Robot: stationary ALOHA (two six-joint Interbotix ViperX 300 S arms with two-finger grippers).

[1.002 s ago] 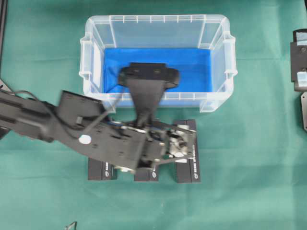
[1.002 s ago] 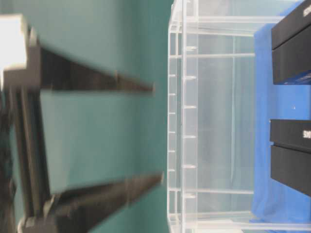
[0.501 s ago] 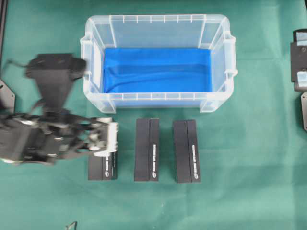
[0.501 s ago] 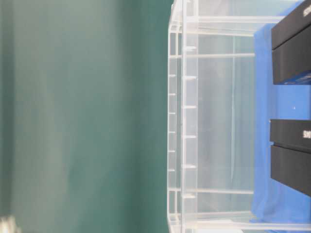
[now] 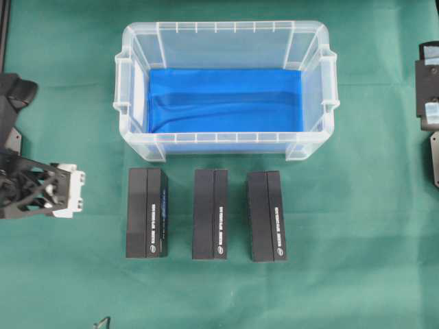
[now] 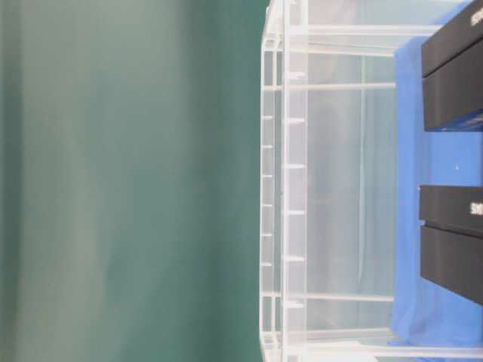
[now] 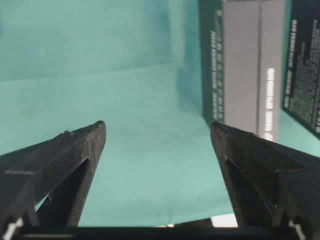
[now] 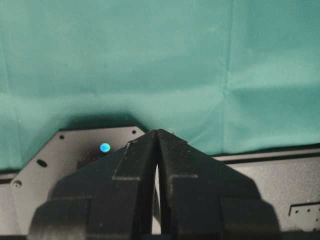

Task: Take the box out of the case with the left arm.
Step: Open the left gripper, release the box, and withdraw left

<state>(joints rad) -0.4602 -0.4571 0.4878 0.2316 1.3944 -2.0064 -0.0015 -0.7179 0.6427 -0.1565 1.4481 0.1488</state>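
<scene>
The clear case point(image 5: 130, 48) stands at the back middle, and only its blue cloth point(image 5: 223, 99) lies inside. Three black boxes lie side by side on the green cloth in front of it: left box point(image 5: 147, 212), middle box point(image 5: 210, 214), right box point(image 5: 267, 216). My left gripper point(image 5: 41, 192) is at the far left edge, apart from the left box. In the left wrist view the left gripper point(image 7: 157, 130) is open with only green cloth between its fingers, and a box point(image 7: 245, 65) lies ahead to the right. My right gripper point(image 8: 157, 131) is shut and empty.
The right arm's black parts point(image 5: 429, 82) sit at the right edge, well away from the case. In the table-level view the case wall point(image 6: 290, 188) fills the middle, with black boxes point(image 6: 453, 83) at the right edge. Green cloth point(image 5: 357, 274) covers the table.
My left arm has swung from above the row of boxes to the far left edge and has left the table-level view. Its gripper stayed open and empty. The boxes have not moved.
</scene>
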